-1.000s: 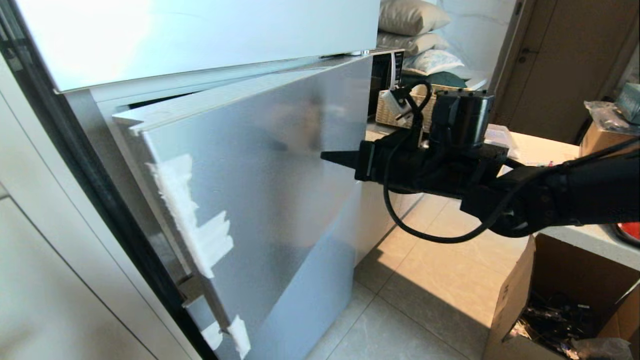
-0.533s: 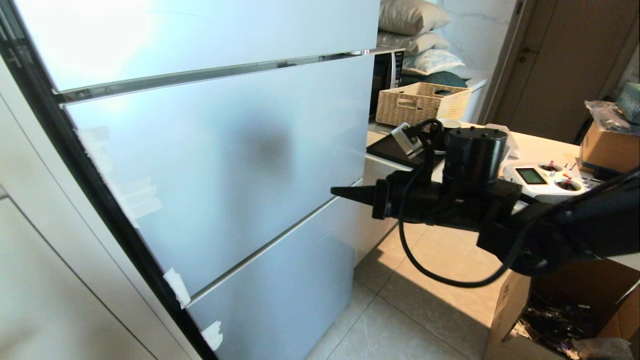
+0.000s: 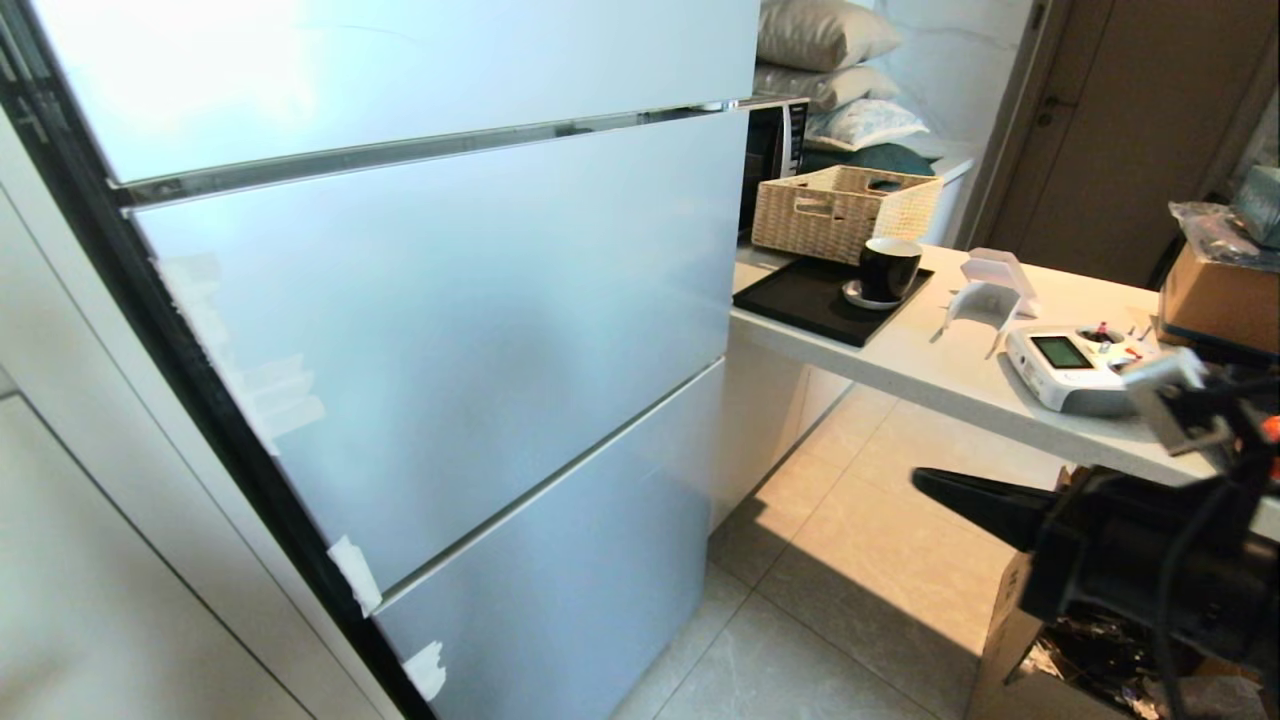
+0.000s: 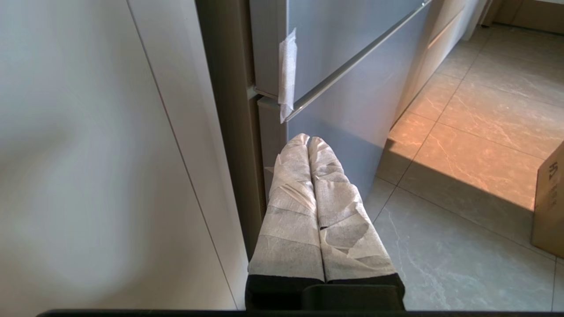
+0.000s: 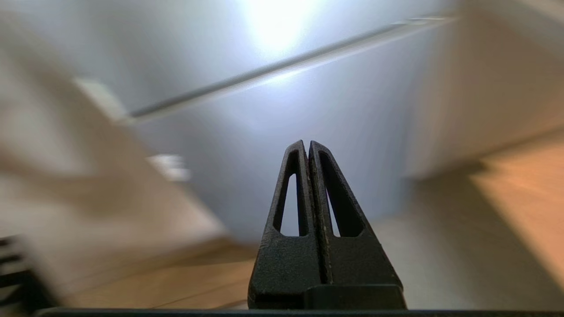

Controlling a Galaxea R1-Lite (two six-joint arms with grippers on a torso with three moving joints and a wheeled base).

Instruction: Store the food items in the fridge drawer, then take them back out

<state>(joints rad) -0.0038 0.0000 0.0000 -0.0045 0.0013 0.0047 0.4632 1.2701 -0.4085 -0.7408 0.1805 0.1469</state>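
Fridge door point(image 3: 470, 330) shut, so I swing R gripper point(image 3: 925, 482), jaws closed & empty, away toward 4 o'clock w/o clipping counter point(image 3: 960, 385); L gripper point(image 4: 308, 140) parked, also closed & empty.

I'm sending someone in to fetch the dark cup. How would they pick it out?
Start at the pale counter beside the tall silver fridge. At the counter's fridge end a black tray lies in front of a woven basket. The cup stands on a small saucer on that tray, the only dark, glossy, rounded thing there.
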